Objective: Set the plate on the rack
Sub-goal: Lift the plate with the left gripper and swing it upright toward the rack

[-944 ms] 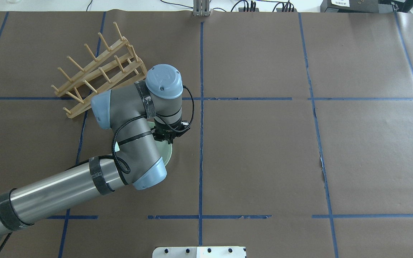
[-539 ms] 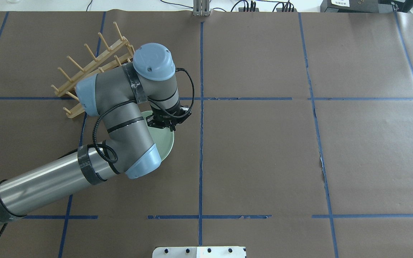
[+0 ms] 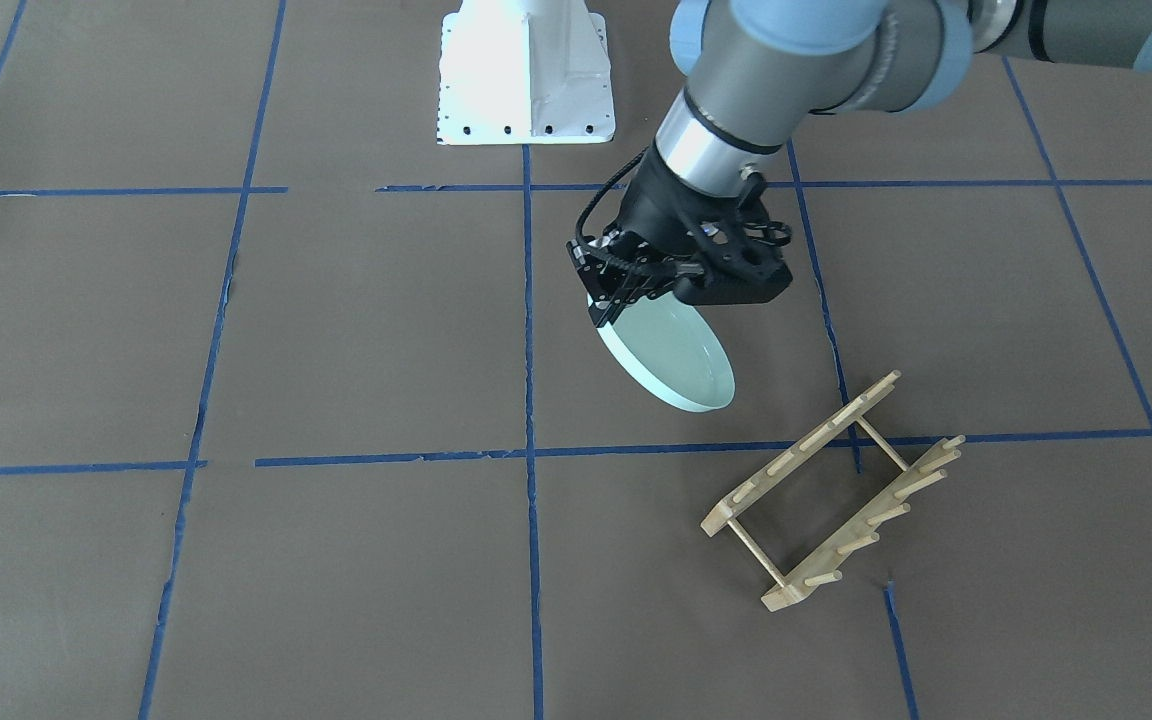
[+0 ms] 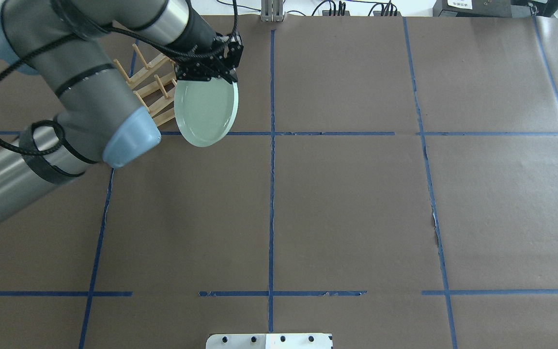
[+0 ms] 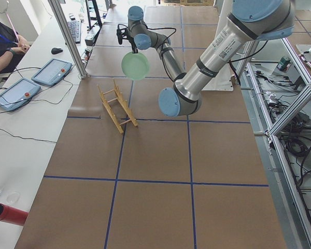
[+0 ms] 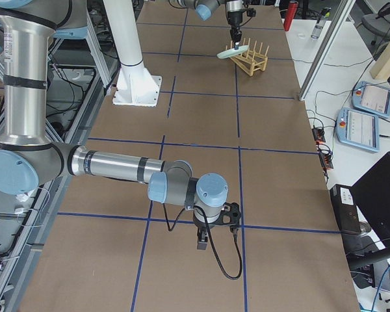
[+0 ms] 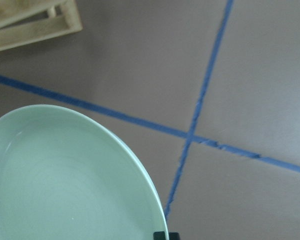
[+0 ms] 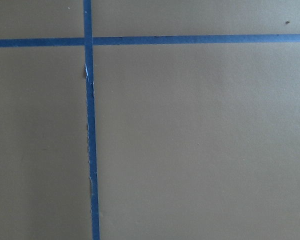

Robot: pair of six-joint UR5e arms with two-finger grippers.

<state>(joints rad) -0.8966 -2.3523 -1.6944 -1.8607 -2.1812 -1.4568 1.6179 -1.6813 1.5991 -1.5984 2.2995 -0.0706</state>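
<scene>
While overhead half-hides the rack (image 3: 806,446), frontally: left fingers (image 3: 608,298) clamped on raised plate (image 3: 676,355); right fingers (image 6: 201,240) unreadable.

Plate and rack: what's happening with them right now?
The left gripper is shut on the rim of the pale green plate, holding it tilted in the air close beside the wooden dish rack without touching it. The plate is not yet between the pegs, and the rack holds nothing. The right arm is far off and not involved.
</scene>
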